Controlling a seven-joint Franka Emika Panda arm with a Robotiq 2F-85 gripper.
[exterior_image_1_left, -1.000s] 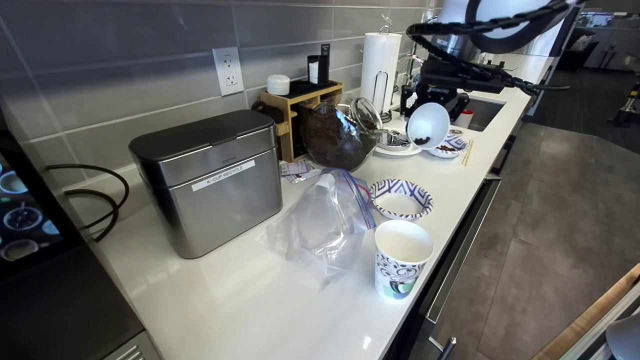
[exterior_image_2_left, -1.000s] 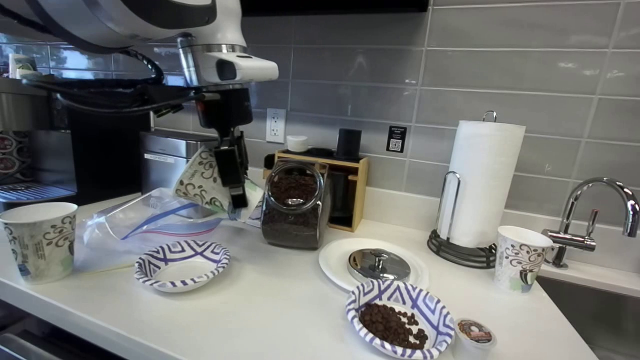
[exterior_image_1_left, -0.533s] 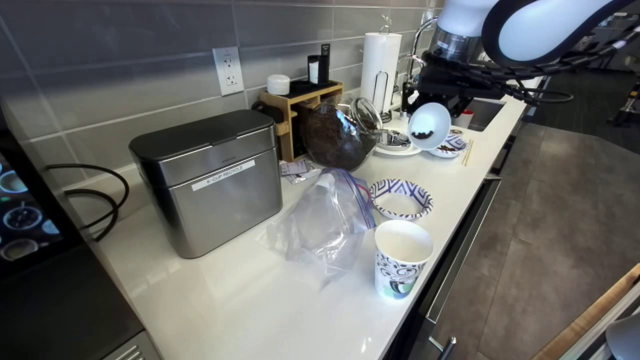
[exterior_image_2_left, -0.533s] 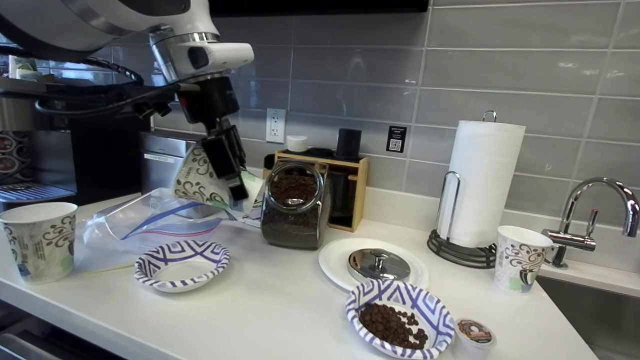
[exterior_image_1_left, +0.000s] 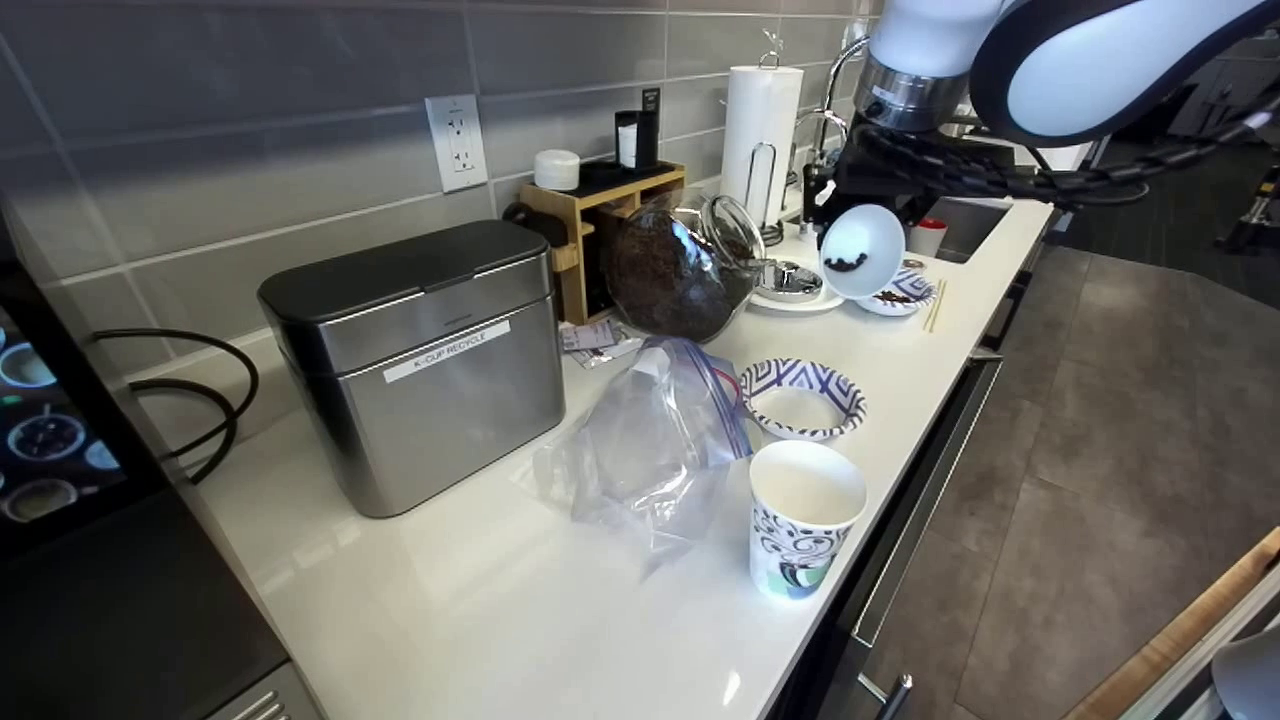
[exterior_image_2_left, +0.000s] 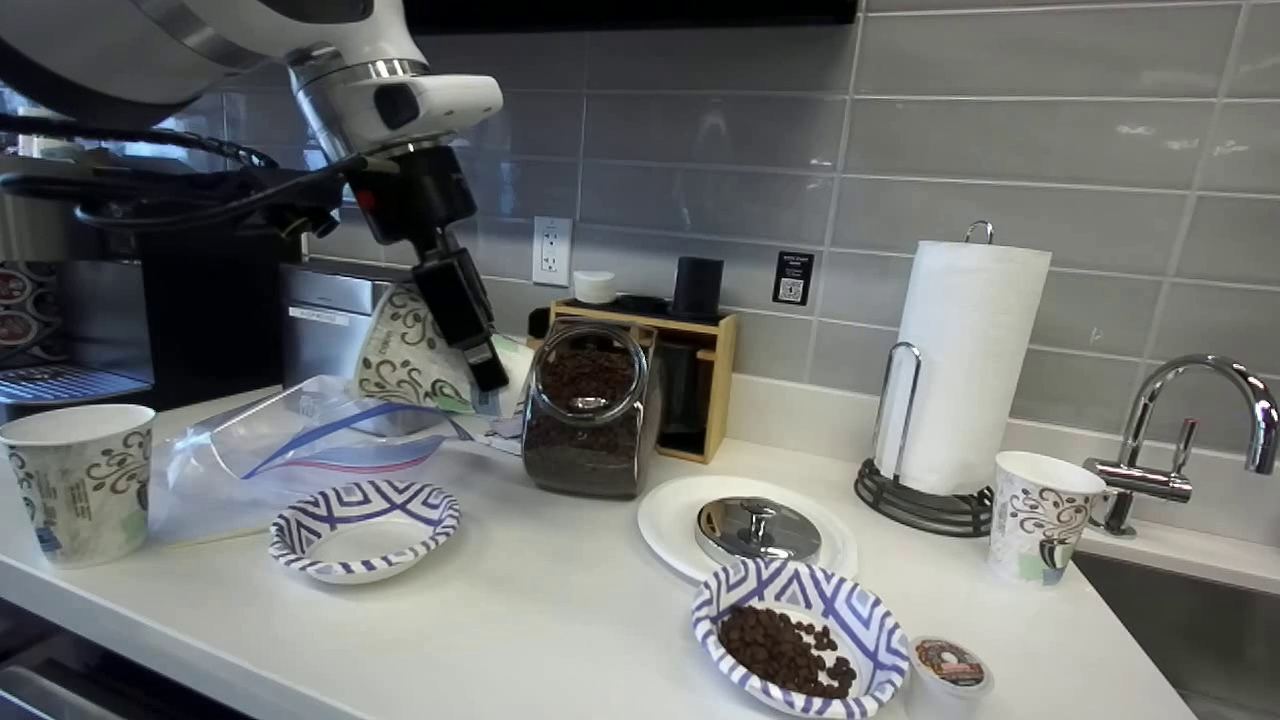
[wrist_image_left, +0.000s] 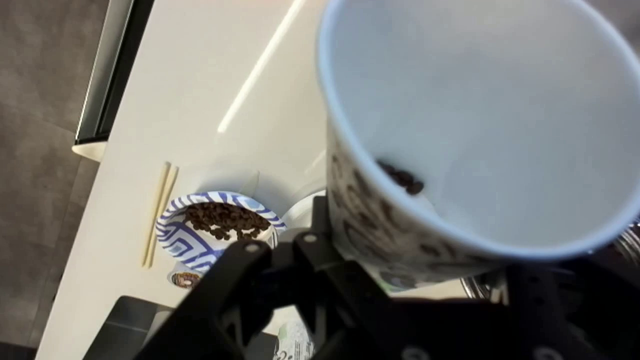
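Above the bench (exterior_image_2_left: 560, 620), cup (exterior_image_2_left: 410, 355) gripped in the hand (exterior_image_2_left: 486, 368) and tipped nearly onto its side, with a few beans (exterior_image_1_left: 846, 263) along the lower inner wall. Around, on the bench: bag (exterior_image_1_left: 650, 450), empty bowl (exterior_image_2_left: 370, 495) and jar (exterior_image_2_left: 590, 455); gap between cup and jar not readable. Likely hazards: spillage of beans from any lowering of the mouth; buckling of the thin wall from a harder squeeze; twisting loose of the cup from a weaker one; a knock to the jar from a low swing.
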